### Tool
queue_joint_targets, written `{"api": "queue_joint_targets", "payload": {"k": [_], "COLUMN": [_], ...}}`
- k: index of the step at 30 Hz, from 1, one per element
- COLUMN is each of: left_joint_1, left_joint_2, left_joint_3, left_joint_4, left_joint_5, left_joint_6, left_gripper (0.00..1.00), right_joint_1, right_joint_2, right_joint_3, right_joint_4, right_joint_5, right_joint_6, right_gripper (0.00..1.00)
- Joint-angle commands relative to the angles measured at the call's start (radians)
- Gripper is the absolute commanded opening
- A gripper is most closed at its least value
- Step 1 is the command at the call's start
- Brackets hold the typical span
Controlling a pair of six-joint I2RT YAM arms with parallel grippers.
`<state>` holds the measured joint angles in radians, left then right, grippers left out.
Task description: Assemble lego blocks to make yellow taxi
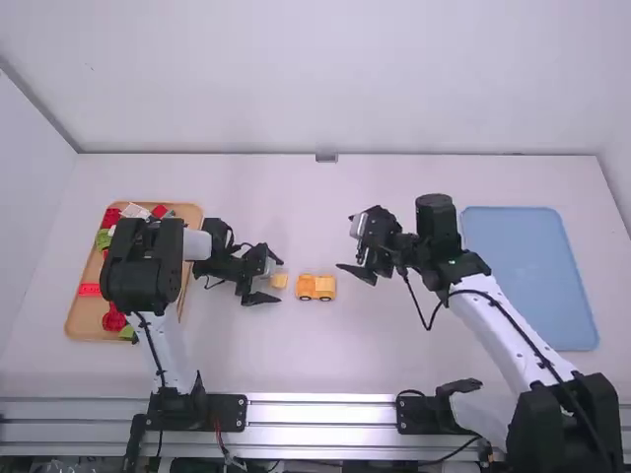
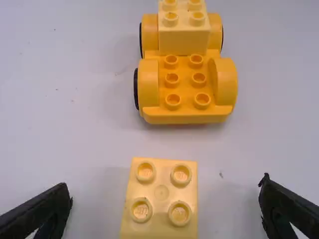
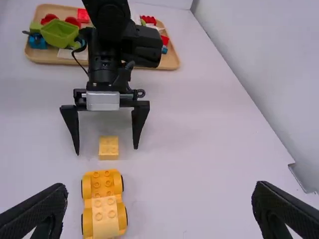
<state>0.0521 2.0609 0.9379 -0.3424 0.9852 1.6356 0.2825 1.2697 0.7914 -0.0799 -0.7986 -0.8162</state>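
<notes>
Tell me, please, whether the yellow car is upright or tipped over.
Upright: the yellow car stands with its wheels down on the table, and its studs face up.

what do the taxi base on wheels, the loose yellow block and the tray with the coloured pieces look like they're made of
The taxi base looks like smooth orange-yellow moulded plastic, with hollow round studs; its black tyres may be rubber or plastic. The loose block seems to be paler, slightly glossy plastic, with crisp raised studs. The tray could be wood or wood-look plastic, going by its tan-brown colour.
</notes>
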Motion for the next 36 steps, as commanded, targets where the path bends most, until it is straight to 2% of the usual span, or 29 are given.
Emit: {"api": "queue_joint_targets", "payload": {"k": [1, 3, 5, 11, 13, 16, 20, 24, 27, 30, 33, 35, 36], "left_joint_1": [-0.002, -0.002, 0.005, 0.001, 0.005, 0.006, -0.002, -0.019, -0.040, -0.062, -0.113, -0.123, -0.137], "left_joint_2": [0.013, 0.013, 0.013, 0.013, 0.013, 0.011, -0.034, -0.126, -0.213, -0.289, -0.397, -0.414, -0.431], "left_joint_3": [-0.003, -0.003, -0.003, -0.011, -0.010, -0.006, 0.009, 0.006, -0.018, -0.051, -0.137, -0.158, -0.191], "left_joint_4": [-0.005, 0.000, 0.011, 0.015, 0.014, 0.010, -0.040, -0.050, -0.053, -0.049, 0.005, 0.028, 0.080], "left_joint_5": [-0.019, -0.036, -0.045, -0.089, -0.088, -0.088, -0.099, -0.138, -0.137, -0.137, -0.134, -0.134, -0.105], "left_joint_6": [0.007, -0.023, -0.053, -0.056, -0.056, -0.045, -0.128, -0.241, -0.264, -0.264, -0.263, -0.264, -0.284], "left_gripper": [0.77, 0.69, 0.53, 0.43, 0.29, 0.21, 0.20, 0.14, 0.13, 0.14, 0.17, 0.17, 0.17], "right_joint_1": [0.007, 0.005, -0.004, -0.034, -0.035, -0.035, -0.033, -0.019, -0.012, -0.017, -0.040, -0.042, -0.041], "right_joint_2": [0.006, 0.006, 0.006, 0.006, 0.006, 0.006, 0.006, 0.006, 0.017, 0.066, 0.234, 0.274, 0.340], "right_joint_3": [-0.007, -0.007, -0.007, -0.007, -0.007, -0.007, -0.007, -0.007, -0.020, -0.050, -0.107, -0.116, -0.122], "right_joint_4": [-0.003, -0.003, -0.004, -0.014, -0.014, -0.011, 0.016, 0.010, -0.020, 0.030, 0.218, 0.249, 0.287], "right_joint_5": [0.022, 0.021, 0.018, 0.007, 0.008, 0.024, 0.073, 0.075, 0.055, 0.006, -0.158, -0.198, -0.246], "right_joint_6": [-0.003, -0.003, 0.002, 0.008, 0.007, 0.007, -0.004, 0.033, -0.069, -0.141, -0.092, -0.089, -0.090], "right_gripper": [0.99, 0.98, 0.99, 0.98, 0.98, 0.99, 0.99, 0.99, 0.98, 0.99, 0.99, 0.98, 0.99]}}
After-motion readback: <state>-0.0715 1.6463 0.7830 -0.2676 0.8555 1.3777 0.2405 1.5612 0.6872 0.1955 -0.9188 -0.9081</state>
